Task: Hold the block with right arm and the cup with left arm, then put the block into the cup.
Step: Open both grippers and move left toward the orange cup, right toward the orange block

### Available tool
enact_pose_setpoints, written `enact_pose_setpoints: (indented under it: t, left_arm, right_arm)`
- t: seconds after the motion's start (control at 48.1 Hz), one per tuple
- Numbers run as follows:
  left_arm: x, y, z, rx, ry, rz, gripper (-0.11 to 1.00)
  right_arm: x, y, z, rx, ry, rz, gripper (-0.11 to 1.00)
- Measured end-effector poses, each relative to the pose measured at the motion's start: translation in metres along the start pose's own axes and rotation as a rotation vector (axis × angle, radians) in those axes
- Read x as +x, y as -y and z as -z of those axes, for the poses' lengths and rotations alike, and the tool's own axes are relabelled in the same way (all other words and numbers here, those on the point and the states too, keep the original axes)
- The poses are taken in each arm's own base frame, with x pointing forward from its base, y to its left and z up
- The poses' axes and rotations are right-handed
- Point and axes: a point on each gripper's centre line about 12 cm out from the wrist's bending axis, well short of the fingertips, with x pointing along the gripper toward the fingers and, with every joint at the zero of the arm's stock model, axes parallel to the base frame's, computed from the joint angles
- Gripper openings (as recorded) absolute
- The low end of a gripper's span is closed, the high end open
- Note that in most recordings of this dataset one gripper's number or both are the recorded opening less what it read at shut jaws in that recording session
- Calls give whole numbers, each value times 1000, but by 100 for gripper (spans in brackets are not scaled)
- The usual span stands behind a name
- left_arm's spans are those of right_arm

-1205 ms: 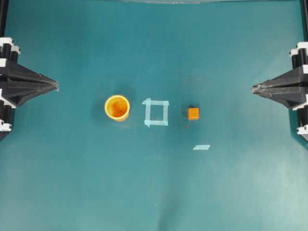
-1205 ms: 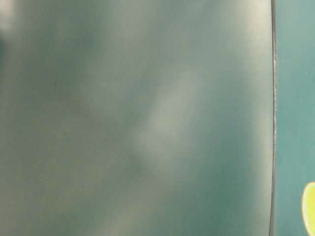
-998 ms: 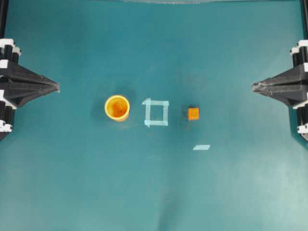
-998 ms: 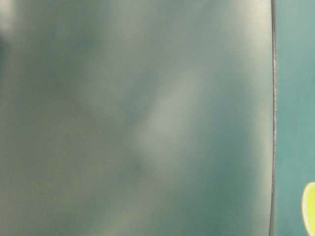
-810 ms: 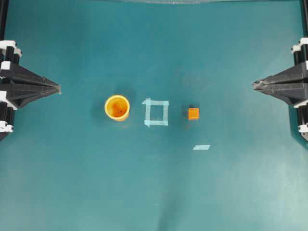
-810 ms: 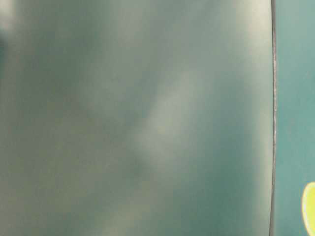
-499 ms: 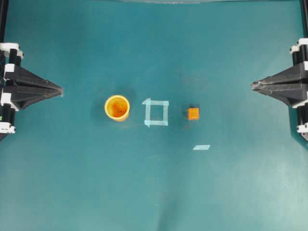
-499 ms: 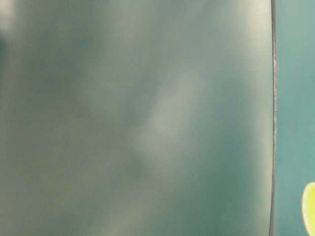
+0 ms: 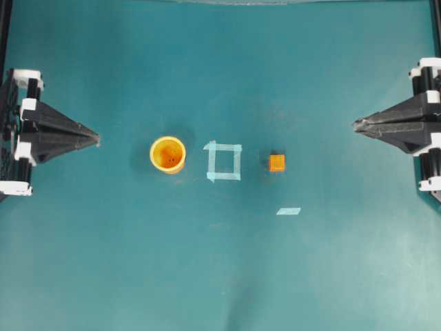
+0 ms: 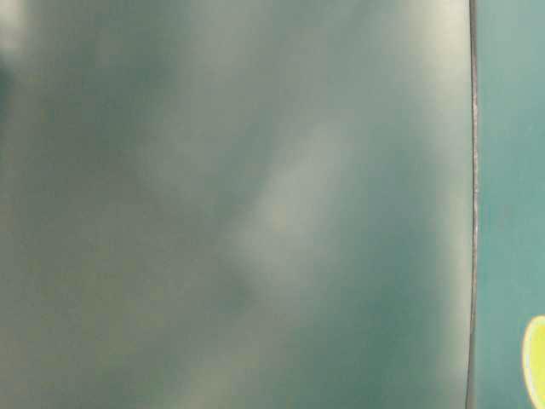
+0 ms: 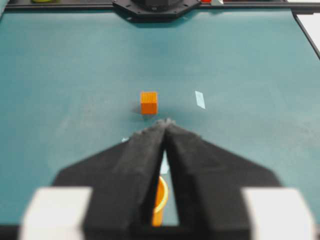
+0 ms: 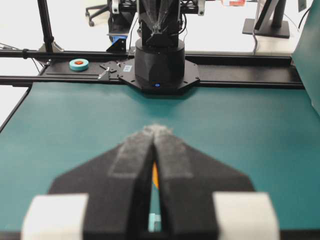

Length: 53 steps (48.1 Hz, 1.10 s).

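Teal table (image 9: pixel 220 276), tape square (image 9: pixel 224 161) at centre. Cup (image 9: pixel 168 154) just left of the square, upright, nothing inside. Block (image 9: pixel 277 162) just right of it. Left gripper (image 9: pixel 96 138) and right gripper (image 9: pixel 355 125) closed, holding nothing; both crept inward since earlier.

Blurred grey-teal surface fills view; yellow-green sliver bottom right.

Teal table (image 9: pixel 124 262) with cup (image 9: pixel 168 154), tape square (image 9: pixel 224 161), block (image 9: pixel 277 163).
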Motion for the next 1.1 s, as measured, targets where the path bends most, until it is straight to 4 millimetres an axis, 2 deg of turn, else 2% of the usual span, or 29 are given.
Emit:
enact_pose_setpoints:
  t: [0.166,0.291,0.54,0.665,0.79,1.101]
  left_arm:
    - [0,0,0,2,-2,0,54]
    - [1,0,1,2,-6,2,68]
    - [12,1,15,5,-75,5,79]
    - [20,1,26,4,-130,5,82]
    - [29,1,35,4,-179,7,83]
    - [46,-2,56,9,-289,-1,83]
  right_arm:
    - [2,0,2,2,-9,0,2]
    - [4,0,5,3,-21,0,13]
    - [10,0,15,14,-66,2,43]
    - [15,1,23,27,-100,6,52]
    - [21,1,33,41,-140,12,56]
    - [35,2,60,61,-236,25,57]
